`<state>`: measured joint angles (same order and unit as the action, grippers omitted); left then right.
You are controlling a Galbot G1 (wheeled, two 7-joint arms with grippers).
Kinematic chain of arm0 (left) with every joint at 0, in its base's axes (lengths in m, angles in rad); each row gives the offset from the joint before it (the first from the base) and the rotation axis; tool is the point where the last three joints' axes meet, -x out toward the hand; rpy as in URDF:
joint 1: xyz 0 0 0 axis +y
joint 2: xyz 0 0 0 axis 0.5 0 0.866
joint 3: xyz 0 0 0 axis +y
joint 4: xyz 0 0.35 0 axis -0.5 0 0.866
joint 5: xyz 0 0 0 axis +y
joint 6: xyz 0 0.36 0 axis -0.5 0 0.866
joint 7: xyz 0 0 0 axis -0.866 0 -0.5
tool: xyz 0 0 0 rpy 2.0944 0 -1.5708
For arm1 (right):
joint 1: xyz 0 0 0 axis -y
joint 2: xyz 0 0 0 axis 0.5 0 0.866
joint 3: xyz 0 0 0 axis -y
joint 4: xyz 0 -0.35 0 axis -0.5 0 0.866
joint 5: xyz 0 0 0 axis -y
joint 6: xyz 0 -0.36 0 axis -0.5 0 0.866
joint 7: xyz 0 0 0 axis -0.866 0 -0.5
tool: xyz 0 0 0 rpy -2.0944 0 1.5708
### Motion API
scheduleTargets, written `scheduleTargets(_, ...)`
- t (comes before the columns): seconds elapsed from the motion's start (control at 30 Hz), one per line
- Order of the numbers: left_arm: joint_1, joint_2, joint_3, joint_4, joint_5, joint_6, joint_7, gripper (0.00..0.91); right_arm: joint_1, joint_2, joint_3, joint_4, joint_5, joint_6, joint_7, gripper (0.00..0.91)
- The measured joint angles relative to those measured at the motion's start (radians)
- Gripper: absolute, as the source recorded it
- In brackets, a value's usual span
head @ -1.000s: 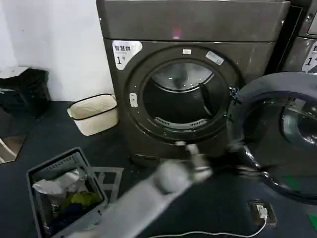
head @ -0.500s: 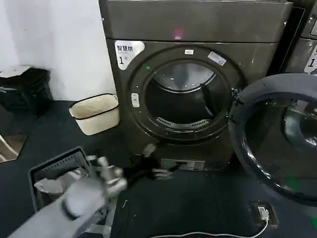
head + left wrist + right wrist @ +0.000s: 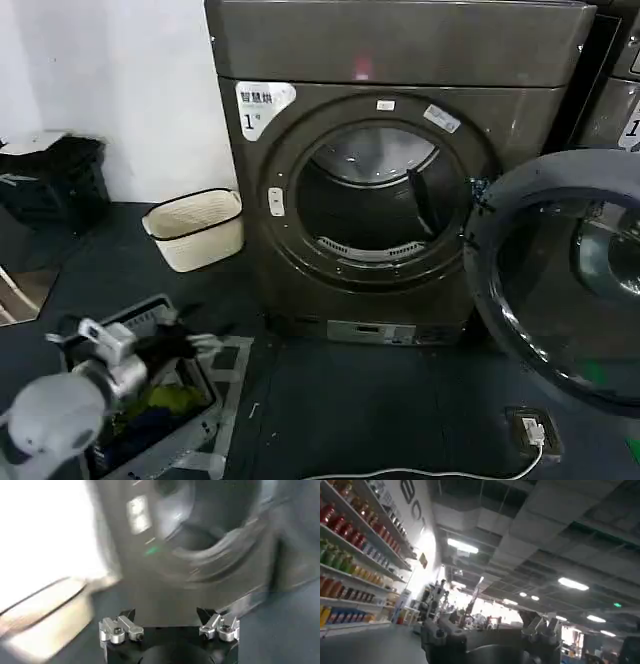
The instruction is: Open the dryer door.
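The dryer door, a big round porthole with dark glass, stands swung wide open to the right of the dark-grey machine marked "1". The drum opening is fully exposed. My left gripper is low at the left, over the grey laundry bin and well away from the door. In the left wrist view the left gripper is open with nothing between its fingers, and the machine's front lies beyond it. My right gripper points up at a ceiling, open and holding nothing.
A cream basket sits on the floor left of the machine. A grey bin of clothes is under my left arm. A second grey machine stands behind the open door. A white cable and a floor socket lie at the front right.
My left arm has swept from in front of the dryer, near the open door, leftward and down to the grey bin. The door has stayed open.
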<state>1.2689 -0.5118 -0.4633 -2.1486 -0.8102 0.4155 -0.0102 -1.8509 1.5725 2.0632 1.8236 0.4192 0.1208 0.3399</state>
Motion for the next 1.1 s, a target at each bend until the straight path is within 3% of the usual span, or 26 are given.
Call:
scheduleTargets(0.3, 0.07, 0.089, -0.198, 0.041, -0.336, 0.264, -0.262, 0.907, -0.002, -0.026, -0.026, -0.025, 0.006, 0.007, -0.007, 0.907)
scheduleTargets(0.43, 0.082, 0.139, -0.229, 0.065, -0.564, 0.323, -0.437, 0.907, -0.001, -0.034, -0.03, -0.03, 0.009, 0.008, -0.008, 0.907)
scheduleTargets(0.63, 0.072, 0.193, -0.269, 0.111, -0.914, 0.322, -0.692, 0.907, -0.001, -0.037, -0.031, -0.042, 0.01, 0.013, -0.013, 0.907)
scheduleTargets(0.8, 0.069, 0.226, -0.286, 0.178, -1.204, 0.322, -0.84, 0.907, 0.005, -0.038, -0.036, -0.046, 0.01, 0.019, -0.018, 0.907)
scheduleTargets(0.97, 0.057, 0.239, -0.283, 0.271, -1.387, 0.321, -0.903, 0.907, 0.007, -0.036, -0.041, -0.049, 0.014, 0.022, -0.019, 0.907)
scheduleTargets(1.1, 0.045, 0.242, -0.278, 0.342, -1.431, 0.321, -0.913, 0.907, 0.009, -0.032, -0.045, -0.051, 0.012, 0.03, -0.019, 0.907)
